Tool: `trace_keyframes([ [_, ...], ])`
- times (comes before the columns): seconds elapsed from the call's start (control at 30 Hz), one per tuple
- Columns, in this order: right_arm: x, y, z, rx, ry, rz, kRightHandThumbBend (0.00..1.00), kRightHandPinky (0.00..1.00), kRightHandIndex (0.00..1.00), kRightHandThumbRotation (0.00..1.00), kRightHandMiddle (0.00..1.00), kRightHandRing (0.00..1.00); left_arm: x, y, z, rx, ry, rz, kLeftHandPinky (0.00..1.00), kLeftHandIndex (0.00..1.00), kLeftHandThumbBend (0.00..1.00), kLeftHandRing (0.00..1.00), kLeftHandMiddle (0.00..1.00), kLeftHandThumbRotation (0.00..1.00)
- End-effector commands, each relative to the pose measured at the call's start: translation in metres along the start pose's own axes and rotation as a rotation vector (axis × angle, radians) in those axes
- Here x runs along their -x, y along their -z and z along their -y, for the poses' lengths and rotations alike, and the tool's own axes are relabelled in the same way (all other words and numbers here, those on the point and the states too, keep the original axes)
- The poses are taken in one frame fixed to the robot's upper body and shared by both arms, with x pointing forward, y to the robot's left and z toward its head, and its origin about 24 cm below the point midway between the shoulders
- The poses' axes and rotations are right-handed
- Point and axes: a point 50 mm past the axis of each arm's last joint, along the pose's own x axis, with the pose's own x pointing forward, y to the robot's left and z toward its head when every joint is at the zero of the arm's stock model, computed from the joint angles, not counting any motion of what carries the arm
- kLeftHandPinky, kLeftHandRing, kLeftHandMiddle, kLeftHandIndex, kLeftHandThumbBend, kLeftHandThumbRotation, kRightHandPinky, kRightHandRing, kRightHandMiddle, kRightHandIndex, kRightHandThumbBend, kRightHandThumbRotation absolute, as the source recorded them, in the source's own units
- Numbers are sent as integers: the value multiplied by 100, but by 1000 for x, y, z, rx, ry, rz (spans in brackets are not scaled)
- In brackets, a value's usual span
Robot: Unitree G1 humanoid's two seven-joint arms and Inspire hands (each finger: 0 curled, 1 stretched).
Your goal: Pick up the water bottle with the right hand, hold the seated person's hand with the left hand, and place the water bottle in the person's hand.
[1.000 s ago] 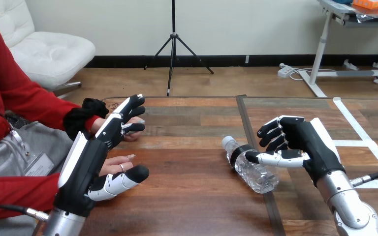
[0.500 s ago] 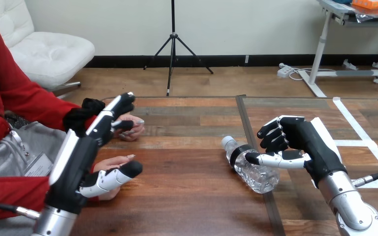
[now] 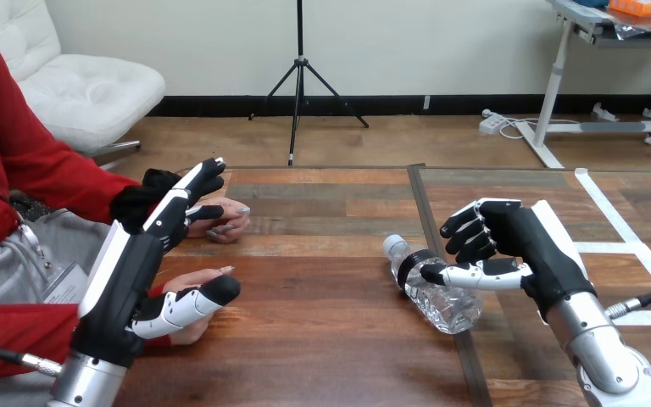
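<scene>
Well, the person's hand [image 3: 190, 280] nearer the robot is largely hidden behind the left hand [image 3: 136, 271]. Only its fingertips and a strip of palm show, and whether the two touch cannot be told. The left hand is spread, its fingers straight and its thumb out, gripping nothing. The person's farther hand [image 3: 225, 222] rests on the counter [image 3: 322, 339] just past the left hand's fingertips [image 3: 210, 170]. The right hand [image 3: 517, 242] is against the water bottle [image 3: 441, 301], over its banded upper part; it does not grip the bottle. There are two robot hands, two hands of the person and one bottle. The bottle is clear crinkled plastic with a dark band and a pale cap. It lies on its side mid-counter, cap pointing away to the left.
</scene>
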Motion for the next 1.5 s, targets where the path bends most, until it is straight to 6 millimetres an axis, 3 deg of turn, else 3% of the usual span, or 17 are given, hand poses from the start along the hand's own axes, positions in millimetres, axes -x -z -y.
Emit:
trace_keyframes([
  [0.0, -8, -19, 10, 46, 35, 33, 95, 43, 57, 17, 58, 53, -19, -8, -5, -19, 3, 79, 79, 91, 100, 90, 93, 80],
  [0.23, -11, -27, 7, 106, 33, -16, 97, 56, 69, 33, 70, 66, -18, -9, -4, -16, 4, 86, 79, 91, 100, 90, 92, 79],
  [0.43, -16, -40, 5, 163, -2, -54, 98, 64, 79, 39, 79, 76, -19, -9, -2, 2, 17, 82, 79, 91, 100, 90, 92, 79],
  [0.77, -37, -64, 7, 306, -34, -138, 99, 69, 86, 47, 84, 80, -21, -10, 4, 15, 16, 95, 79, 90, 100, 90, 92, 79],
  [1.17, -62, -79, 9, 381, -101, -287, 100, 59, 89, 52, 83, 75, -22, -11, 11, 35, 15, 102, 81, 91, 100, 90, 93, 78],
  [1.47, -77, -78, 7, 431, -136, -361, 100, 46, 89, 48, 68, 61, -24, -12, 12, 44, 9, 115, 80, 91, 100, 90, 92, 78],
])
